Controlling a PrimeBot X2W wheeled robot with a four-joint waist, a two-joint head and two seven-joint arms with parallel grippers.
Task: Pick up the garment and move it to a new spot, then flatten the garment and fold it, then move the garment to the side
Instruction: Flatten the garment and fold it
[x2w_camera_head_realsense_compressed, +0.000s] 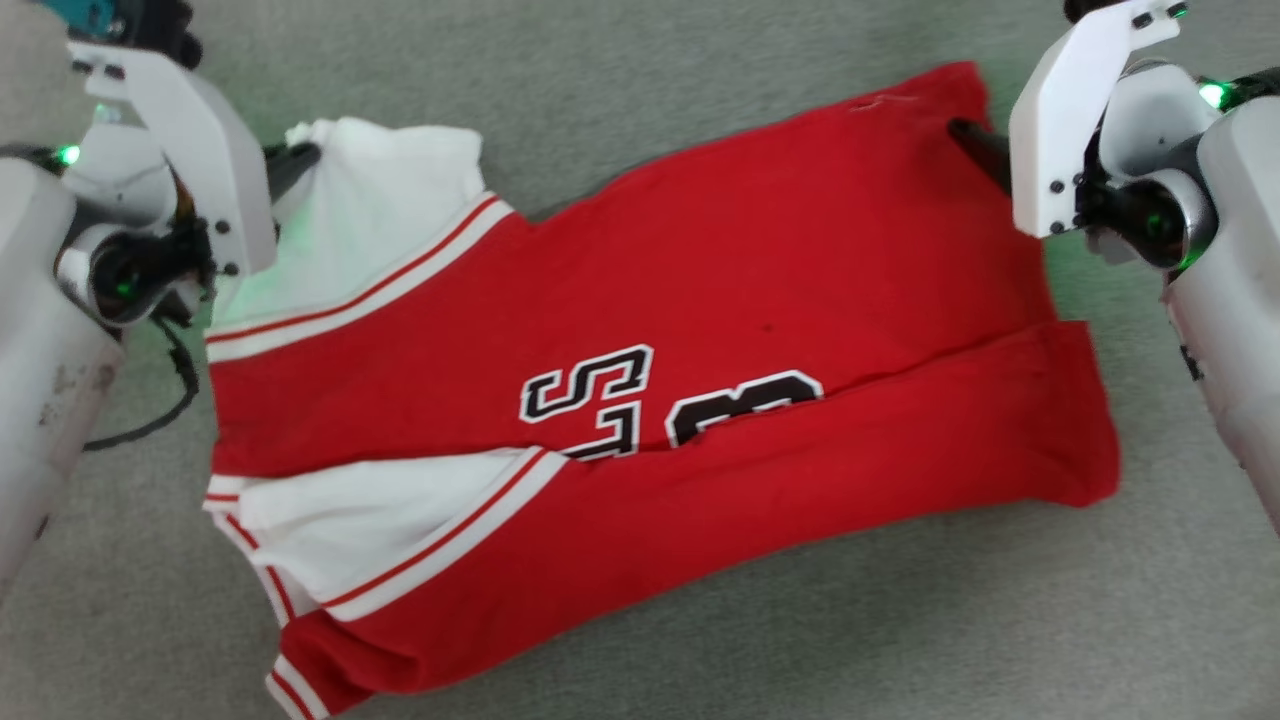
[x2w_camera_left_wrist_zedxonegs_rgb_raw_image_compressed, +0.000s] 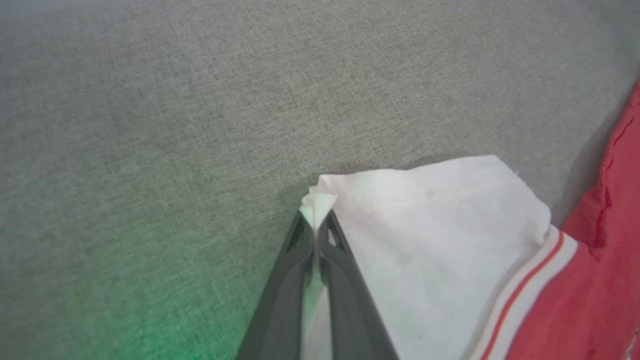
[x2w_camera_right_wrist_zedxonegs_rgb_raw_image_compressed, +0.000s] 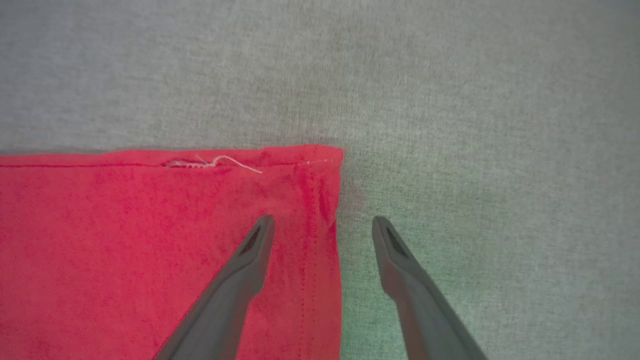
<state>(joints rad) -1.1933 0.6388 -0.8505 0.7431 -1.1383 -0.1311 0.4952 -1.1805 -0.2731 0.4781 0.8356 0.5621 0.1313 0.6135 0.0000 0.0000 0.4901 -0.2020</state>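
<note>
At far corners of the garment (x2w_camera_head_realsense_compressed: 700, 300), left gripper (x2w_camera_left_wrist_zedxonegs_rgb_raw_image_compressed: 316, 225) pinches white cloth while right gripper (x2w_camera_right_wrist_zedxonegs_rgb_raw_image_compressed: 322, 227) stands open.

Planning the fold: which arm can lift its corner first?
Left: the left gripper is shut on a white corner of the garment; the right gripper stands open astride the red edge, holding nothing.

We look down from the head on the spread garment (x2w_camera_head_realsense_compressed: 640, 400). Our wrist cameras sit close behind the left gripper (x2w_camera_left_wrist_zedxonegs_rgb_raw_image_compressed: 316, 225) and right gripper (x2w_camera_right_wrist_zedxonegs_rgb_raw_image_compressed: 322, 230), facing garment corners at the fingertips, which the head view shares.
</note>
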